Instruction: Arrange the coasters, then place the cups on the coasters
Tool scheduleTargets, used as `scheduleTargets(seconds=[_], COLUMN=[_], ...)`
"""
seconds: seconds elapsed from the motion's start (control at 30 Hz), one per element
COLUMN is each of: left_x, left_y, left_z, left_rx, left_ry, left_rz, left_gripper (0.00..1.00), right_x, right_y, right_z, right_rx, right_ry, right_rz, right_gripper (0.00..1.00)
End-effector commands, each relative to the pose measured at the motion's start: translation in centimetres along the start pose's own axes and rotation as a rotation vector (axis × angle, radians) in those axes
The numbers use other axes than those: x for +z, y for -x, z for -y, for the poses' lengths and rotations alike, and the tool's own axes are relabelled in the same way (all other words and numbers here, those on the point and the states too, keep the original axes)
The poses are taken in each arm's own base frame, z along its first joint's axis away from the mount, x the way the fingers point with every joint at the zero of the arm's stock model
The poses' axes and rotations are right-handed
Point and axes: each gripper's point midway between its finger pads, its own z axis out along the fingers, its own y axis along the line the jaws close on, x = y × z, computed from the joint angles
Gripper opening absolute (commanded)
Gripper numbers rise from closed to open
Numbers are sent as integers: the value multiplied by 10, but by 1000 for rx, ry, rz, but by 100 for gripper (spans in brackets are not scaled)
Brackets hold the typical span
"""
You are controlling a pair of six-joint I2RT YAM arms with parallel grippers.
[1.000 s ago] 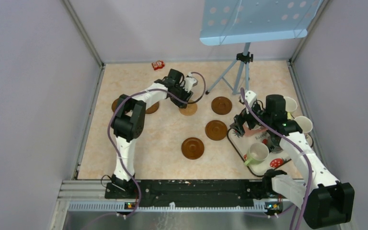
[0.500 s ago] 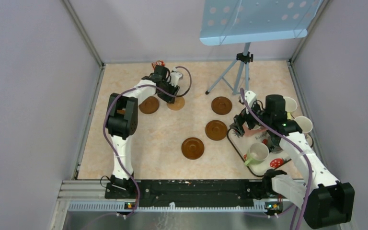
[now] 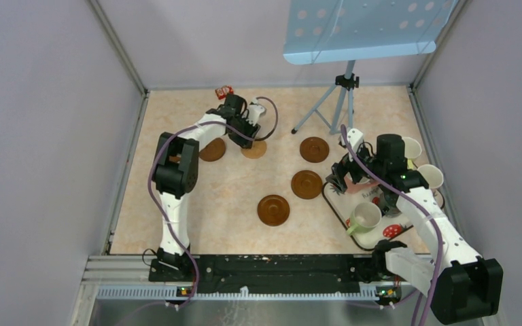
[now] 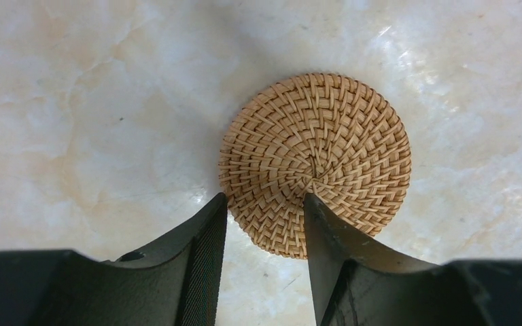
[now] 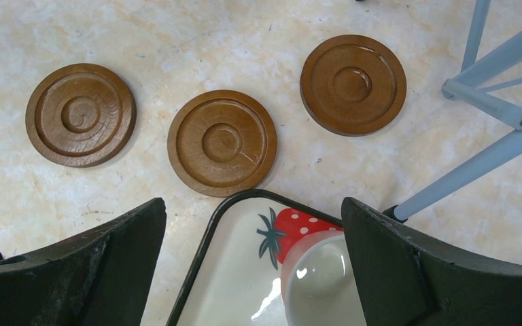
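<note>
A tan woven coaster (image 4: 315,165) lies flat on the table at the far left (image 3: 253,151), beside a dark coaster (image 3: 212,149). My left gripper (image 4: 265,200) stands over its near edge, partly open. One finger (image 4: 336,251) overlaps the weave and the other is just off the rim. Three brown grooved coasters (image 5: 222,142) (image 5: 81,114) (image 5: 353,84) lie mid-table. My right gripper (image 5: 251,204) hangs wide open above the strawberry tray (image 5: 200,258) and a pale-inside cup (image 5: 319,278). A yellow-green cup (image 3: 366,217) sits on the tray, with two more cups (image 3: 411,146) (image 3: 433,176) further right.
A blue music stand (image 3: 343,102) has its tripod legs at the back, close to the right arm and the far coaster (image 3: 314,149). A small red object (image 3: 225,91) lies by the back wall. Grey walls close in the sides.
My left gripper travelled left and further back, and the tan coaster moved with it, ending next to the dark coaster. The right arm has stayed still.
</note>
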Motion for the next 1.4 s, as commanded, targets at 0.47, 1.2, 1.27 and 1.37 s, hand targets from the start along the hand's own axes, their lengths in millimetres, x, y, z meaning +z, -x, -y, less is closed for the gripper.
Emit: scheduleTargets(seconds=[0.47,1.2,1.27,1.37], left_x=[-61,-89,-79,-67], left_y=[71,-40,-50,-59], left_z=[8,182,192,199], left_rx=[62,343,367,386], left_ry=[-4,-341,-329,-292], left_rz=[114,-3,-28,-63], left_gripper=[75,92,92,90], right_x=[-5,-6,-7,-7], right_y=[23,32,34,34], right_z=[3,5,6,8], right_rx=[-56,-37,-35,-35], right_ry=[-13,-25,-32,-41], right_rz=[57,81,85,84], right_gripper=[99,99,99,99])
